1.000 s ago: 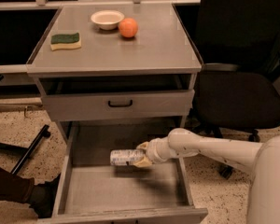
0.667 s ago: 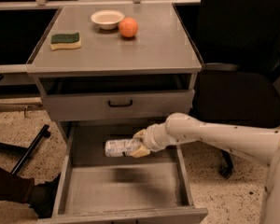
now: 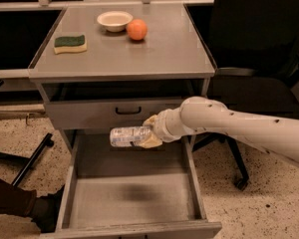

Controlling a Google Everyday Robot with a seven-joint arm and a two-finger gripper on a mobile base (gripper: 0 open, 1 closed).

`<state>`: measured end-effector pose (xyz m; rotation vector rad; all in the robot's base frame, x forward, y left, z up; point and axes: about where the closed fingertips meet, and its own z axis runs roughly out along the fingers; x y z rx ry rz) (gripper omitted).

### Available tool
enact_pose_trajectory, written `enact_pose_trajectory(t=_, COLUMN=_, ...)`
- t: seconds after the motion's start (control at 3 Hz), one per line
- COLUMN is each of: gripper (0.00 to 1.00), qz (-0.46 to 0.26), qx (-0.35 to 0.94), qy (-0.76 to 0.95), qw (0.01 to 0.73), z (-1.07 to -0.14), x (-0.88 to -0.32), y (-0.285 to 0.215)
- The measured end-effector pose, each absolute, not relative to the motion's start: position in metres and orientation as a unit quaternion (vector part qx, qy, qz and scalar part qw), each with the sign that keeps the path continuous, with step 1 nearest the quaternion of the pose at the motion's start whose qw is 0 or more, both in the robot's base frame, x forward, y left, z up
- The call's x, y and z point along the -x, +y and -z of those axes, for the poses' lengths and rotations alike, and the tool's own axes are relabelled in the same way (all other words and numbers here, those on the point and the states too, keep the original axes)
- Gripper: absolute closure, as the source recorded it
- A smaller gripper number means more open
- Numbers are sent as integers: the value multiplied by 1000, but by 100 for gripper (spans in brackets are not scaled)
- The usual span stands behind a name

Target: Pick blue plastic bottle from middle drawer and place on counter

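Note:
The blue plastic bottle (image 3: 125,136) is pale and translucent with a bluish-white label. It lies sideways in the air above the back of the open middle drawer (image 3: 134,198), level with the closed drawer front above. My gripper (image 3: 147,133) is shut on its right end; the white arm reaches in from the right. The drawer's grey floor is bare, with a dark shadow under the bottle. The counter (image 3: 159,49) is the grey cabinet top above.
On the counter sit a green-and-yellow sponge (image 3: 70,43), a white bowl (image 3: 114,20) and an orange ball (image 3: 136,29). A closed drawer with a black bar handle (image 3: 128,110) is above the open one. A black office chair (image 3: 259,78) stands right of the cabinet.
The gripper has lifted the bottle up from low in the drawer to the height of the upper drawer front, and moved it slightly left.

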<state>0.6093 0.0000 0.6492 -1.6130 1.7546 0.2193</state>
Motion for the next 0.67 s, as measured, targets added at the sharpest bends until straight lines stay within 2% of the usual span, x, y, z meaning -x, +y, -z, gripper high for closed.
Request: enact_pose_trajectory(t=0.67, gripper=100, qz=-79, qx=624, qy=682, qw=374, z=-679, x=-609, y=-3)
